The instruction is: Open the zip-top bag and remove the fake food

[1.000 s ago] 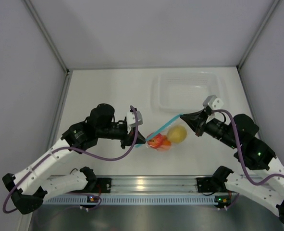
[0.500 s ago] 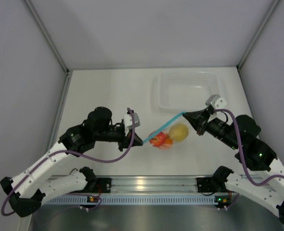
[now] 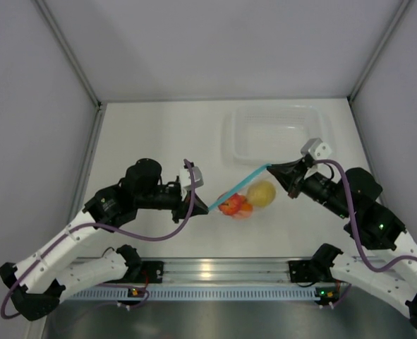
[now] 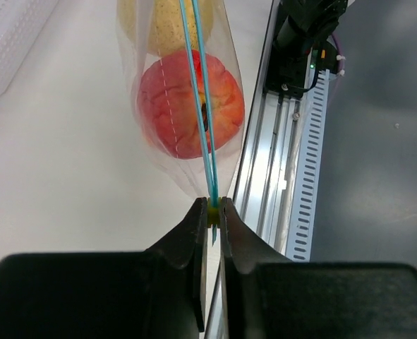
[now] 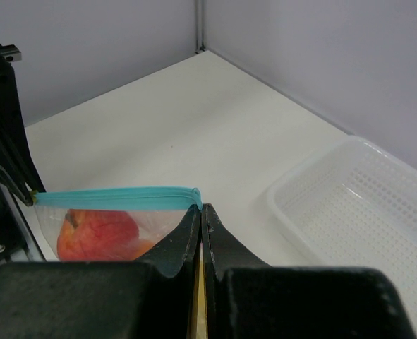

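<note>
Gripping zip-top bag point(image 3: 238, 188) by blue strip from both ends: left gripper point(image 4: 213, 212) clamped on one end, right gripper point(image 5: 202, 210) on other. Holding it taut near tray point(image 3: 231, 134), fake food point(image 3: 261, 193) inside.

Clear, colourless plastic on the zip-top bag point(image 3: 242, 200), with a light blue zip strip point(image 3: 240, 185) along one edge; inside, fake food point(image 4: 190, 113) in mottled red-orange crossed by a pale dotted seam, and in speckled pale yellow. Translucent white with a fine grid of tiny holes on the tray point(image 5: 363, 212), matt off-white on the table point(image 3: 159, 134). Black on the left gripper point(image 4: 212, 205) and right gripper point(image 5: 200, 209), white on the arms point(image 3: 53, 247), purple on the cables point(image 3: 159, 230), bare silver on the rail point(image 3: 215, 272).
</note>
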